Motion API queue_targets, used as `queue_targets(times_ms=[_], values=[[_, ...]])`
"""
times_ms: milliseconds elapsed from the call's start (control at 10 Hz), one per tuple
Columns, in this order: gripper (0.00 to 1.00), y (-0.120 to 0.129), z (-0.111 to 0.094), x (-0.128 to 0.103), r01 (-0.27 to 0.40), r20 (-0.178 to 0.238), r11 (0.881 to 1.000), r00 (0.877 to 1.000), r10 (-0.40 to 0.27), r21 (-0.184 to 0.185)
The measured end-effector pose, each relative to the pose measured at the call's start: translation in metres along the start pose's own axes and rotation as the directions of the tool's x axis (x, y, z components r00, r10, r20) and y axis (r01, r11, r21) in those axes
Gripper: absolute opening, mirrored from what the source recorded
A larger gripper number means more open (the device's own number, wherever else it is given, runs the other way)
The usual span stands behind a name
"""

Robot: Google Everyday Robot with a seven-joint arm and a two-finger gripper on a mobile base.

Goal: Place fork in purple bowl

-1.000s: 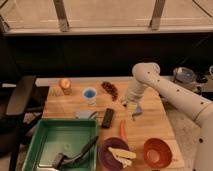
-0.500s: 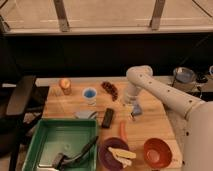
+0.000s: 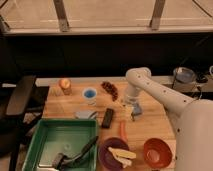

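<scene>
A short dark block is lying on the wooden table, left of the gripper. My gripper hangs low over the table's middle, a short way right of the block and apart from it. A small blue thing shows right beside the gripper. The purple bowl stands at the front edge, below the block, with pale yellow pieces in it.
An orange-red bowl stands right of the purple bowl. An orange stick lies between the block and the bowls. A green tray at front left holds a long black utensil. A grey-blue pad, a blue cup and a dark red item lie behind.
The gripper has moved down toward the table. Nothing on the table has moved.
</scene>
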Motion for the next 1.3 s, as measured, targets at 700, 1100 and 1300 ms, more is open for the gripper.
queue_targets(times_ms=[700,1100,1300], values=[[0.65,-0.010,0.008,0.027,-0.084,-0.011,0.996,0.996,0.084,0.010],[0.65,-0.006,0.010,0.020,-0.099,-0.011,0.994,0.995,0.100,0.049],[0.65,-0.004,0.013,0.015,-0.103,-0.007,0.991,0.995,0.104,0.081]])
